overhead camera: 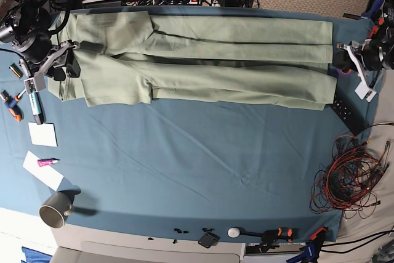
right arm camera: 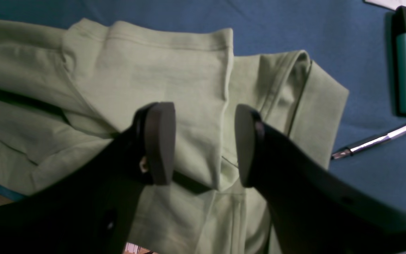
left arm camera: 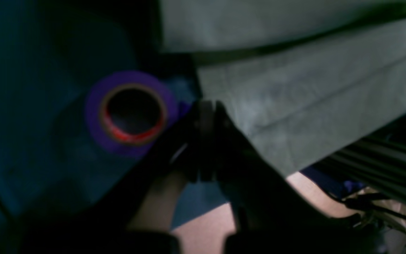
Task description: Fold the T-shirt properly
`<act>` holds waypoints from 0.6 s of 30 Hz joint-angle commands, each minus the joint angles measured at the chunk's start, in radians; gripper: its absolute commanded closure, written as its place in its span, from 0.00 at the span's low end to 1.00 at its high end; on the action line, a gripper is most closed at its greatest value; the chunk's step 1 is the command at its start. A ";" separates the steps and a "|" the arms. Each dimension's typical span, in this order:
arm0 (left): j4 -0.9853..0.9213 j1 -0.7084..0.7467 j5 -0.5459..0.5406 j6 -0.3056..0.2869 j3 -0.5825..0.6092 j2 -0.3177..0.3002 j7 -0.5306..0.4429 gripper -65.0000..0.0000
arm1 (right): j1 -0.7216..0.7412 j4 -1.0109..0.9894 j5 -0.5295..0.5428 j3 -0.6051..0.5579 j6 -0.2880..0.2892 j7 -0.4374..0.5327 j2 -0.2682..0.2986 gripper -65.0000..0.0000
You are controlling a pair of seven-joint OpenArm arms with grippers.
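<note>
The T-shirt [overhead camera: 197, 60] is lying folded lengthwise along the far side of the teal table cloth [overhead camera: 184, 164]. The right gripper [right arm camera: 203, 144] is hovering over its sleeve end, jaws partly open — gripping nothing. The left gripper [left arm camera: 206, 116] is pressed together beside the shirt's hem edge — near a purple tape roll [left arm camera: 130, 113].

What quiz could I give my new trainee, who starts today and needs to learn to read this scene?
1. True or false: the right hand stands open over the T-shirt.
2. In the left wrist view, what lies beside the shut left hand? A) a purple tape roll B) a sponge C) a stapler
3. Fill in: the table cloth under the T-shirt is ___.

Key: 1 true; 2 A; 3 blue.
</note>
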 commanded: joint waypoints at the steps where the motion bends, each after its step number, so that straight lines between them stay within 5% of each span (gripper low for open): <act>1: 0.007 -0.010 -0.011 0.000 -0.010 -0.024 -0.014 1.00 | 0.006 0.013 0.013 0.008 0.001 0.026 0.018 0.57; 18: -0.131 -0.011 -0.088 -0.008 -0.010 -0.024 -0.032 1.00 | 0.006 0.013 0.013 0.008 0.001 0.030 0.018 0.57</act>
